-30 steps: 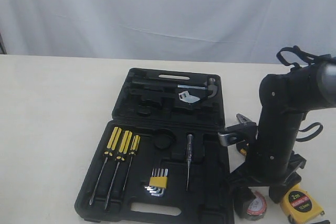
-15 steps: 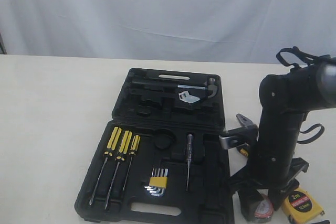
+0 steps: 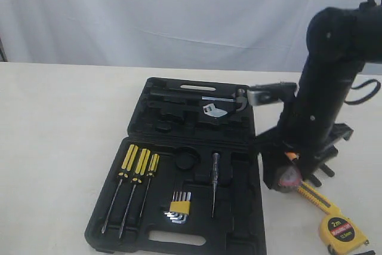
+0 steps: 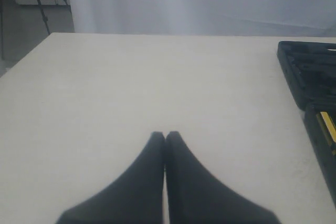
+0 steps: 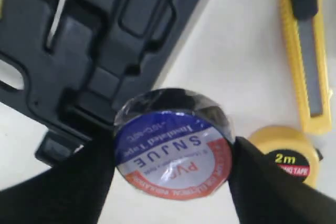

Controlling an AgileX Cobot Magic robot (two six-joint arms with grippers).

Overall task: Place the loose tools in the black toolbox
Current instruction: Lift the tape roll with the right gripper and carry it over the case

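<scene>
Nearest, by the table's (image 3: pixel 59 123) near right corner: the yellow tape measure (image 3: pixel 341 231) lies loose, with the yellow-black utility knife (image 3: pixel 310 194) just beyond it. Both are outside the case. The pliers can't be made out; probably hidden by the arm.

Right gripper (image 5: pixel 172 148) clamps the black tape roll (image 5: pixel 173 145) across its width, one finger on each side and the label facing the wrist camera. The roll looks clear of the table, just off the right edge of the black toolbox (image 3: pixel 191 231), which lies open.

Step in hand: carry the roll into the case. The likely target is the round recess (image 3: pixel 188 160) in the near half, between the screwdrivers (image 3: pixel 137 165) and the right wall. To do it well:
- keep the roll above the case rim while crossing
- centre it over the recess and lower it flat
- open only once it is seated, or it could roll or tip
- stay off the hex key set (image 3: pixel 178 207)

The far half holds a hammer (image 3: pixel 224 98); no need to go there.

Left gripper (image 4: pixel 165 137) is pinched closed on nothing, over bare table well left of the case.
</scene>
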